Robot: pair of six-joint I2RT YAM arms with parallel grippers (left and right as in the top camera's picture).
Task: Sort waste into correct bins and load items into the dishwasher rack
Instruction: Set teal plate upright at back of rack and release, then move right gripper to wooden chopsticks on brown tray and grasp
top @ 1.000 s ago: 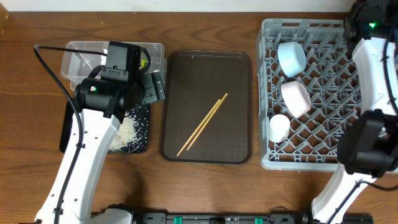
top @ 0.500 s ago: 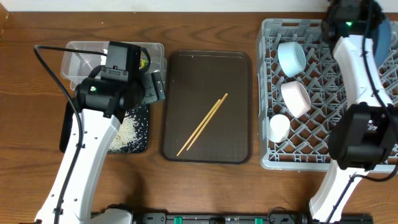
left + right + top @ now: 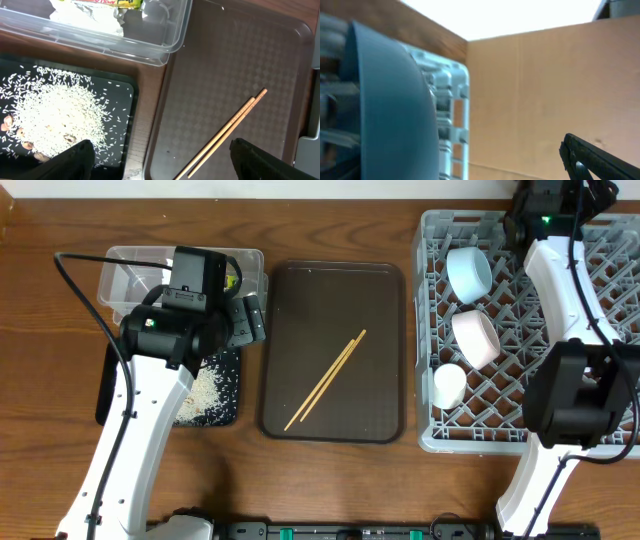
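My left gripper (image 3: 167, 162) hangs open and empty over the seam between the black bin (image 3: 131, 107) and the brown tray. The chopsticks (image 3: 227, 134) lie on that tray. Rice scraps (image 3: 55, 112) fill the black bin. The clear bin (image 3: 172, 42) holds the tissue (image 3: 87, 17) and the wrapper (image 3: 100, 2). My right gripper (image 3: 530, 208) is open at the back of the dishwasher rack (image 3: 520, 420). One of its fingers (image 3: 600, 160) shows, well apart from the dark blue plate (image 3: 385, 100), which stands on edge in the rack. The light blue bowl (image 3: 468, 272), white bowl (image 3: 477, 338) and cup (image 3: 449, 386) sit in the rack.
The brown tray (image 3: 300, 300) lies between the bins and the rack. My left arm (image 3: 150, 400) crosses over the black bin. A light brown wall (image 3: 545, 90) rises just behind the rack's back corner.
My right gripper has opened and let go of the dark blue plate, and it has moved left along the rack's back edge. The left arm has not moved.
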